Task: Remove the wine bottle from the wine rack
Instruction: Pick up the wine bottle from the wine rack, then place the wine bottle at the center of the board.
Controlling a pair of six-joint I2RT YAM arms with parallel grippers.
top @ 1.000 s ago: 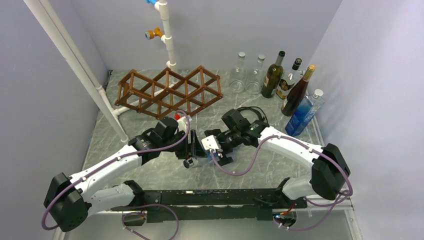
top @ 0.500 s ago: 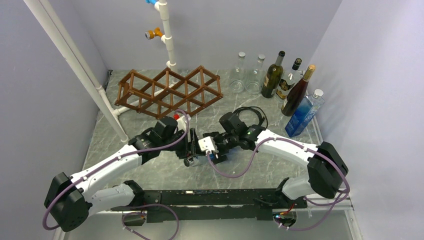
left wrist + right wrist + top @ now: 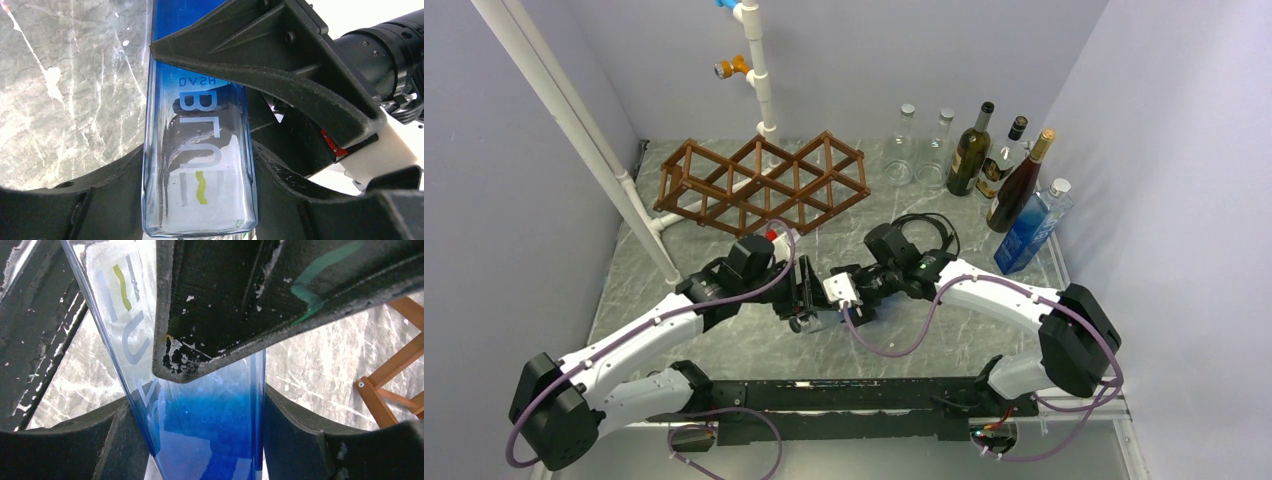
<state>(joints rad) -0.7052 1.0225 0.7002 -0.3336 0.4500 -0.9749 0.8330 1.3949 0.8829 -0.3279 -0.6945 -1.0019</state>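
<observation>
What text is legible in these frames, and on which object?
"BLU": large pale letters on the blue bottle, seen flipped through the glass.
"DASH": small line above them, also flipped.
Faint small print in the right wrist view: unreadable.
Labels on the back bottles: too small.

Left arm [image 3: 644, 335]: extended forward and inward, forearm kept low, wrist set just on the near side of the wine rack [image 3: 764, 185]. Left gripper [image 3: 804, 292]: jaws closed against the sides of the wine bottle [image 3: 200, 150]. Right arm [image 3: 1004, 295]: bent at the elbow, reached inward, likewise held nearer than the rack. Right gripper [image 3: 826, 308]: faced toward the left one, fingers [image 3: 300, 440] pressed on the same bottle
</observation>
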